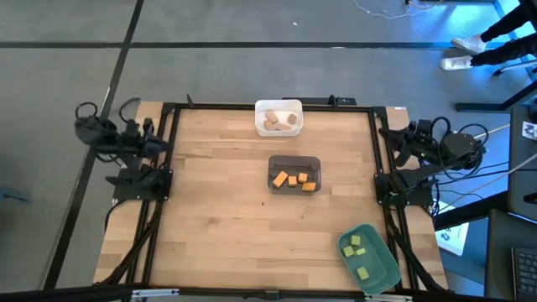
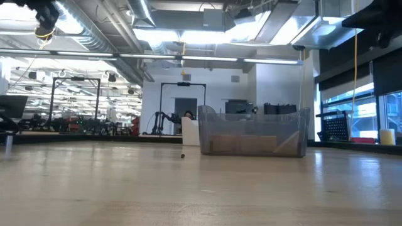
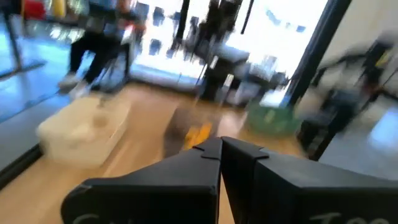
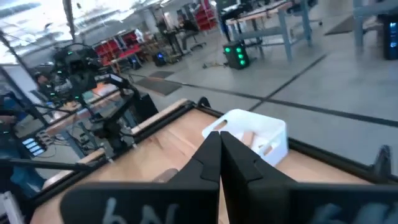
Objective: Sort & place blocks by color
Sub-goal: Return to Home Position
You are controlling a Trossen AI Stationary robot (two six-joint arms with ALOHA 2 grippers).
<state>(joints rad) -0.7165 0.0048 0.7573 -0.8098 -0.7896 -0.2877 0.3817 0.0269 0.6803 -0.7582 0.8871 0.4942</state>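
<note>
- The high view takes in all three colours at once. The tan wood blocks (image 1: 271, 122) lie in the white bin (image 1: 278, 104) at the far edge of the table (image 1: 218, 210). The orange blocks (image 1: 294, 179) lie in the dark grey bin (image 1: 294, 159) at mid-table, and the light green blocks (image 1: 359, 250) in the green bin (image 1: 384, 260) at the near right corner.
- The low view shows the grey bin as a see-through wall, with the white bin partly hidden behind it. A small dark speck (image 2: 183, 155) lies on the boards near them.
- The left wrist view shows the left pincer (image 3: 221, 144) with its tips pressed together, holding nothing. All three bins stand beyond it (blurred).
- The right wrist view shows the right pincer (image 4: 219, 138) also closed tip to tip and empty. Its fingers cover part of the white bin beyond.
- In the high view the left arm (image 1: 126, 143) sits folded at the table's left edge and the right arm (image 1: 424, 144) at its right edge, both well apart from the bins.
- A person's legs (image 1: 487, 38) show on the floor past the far right corner.
</note>
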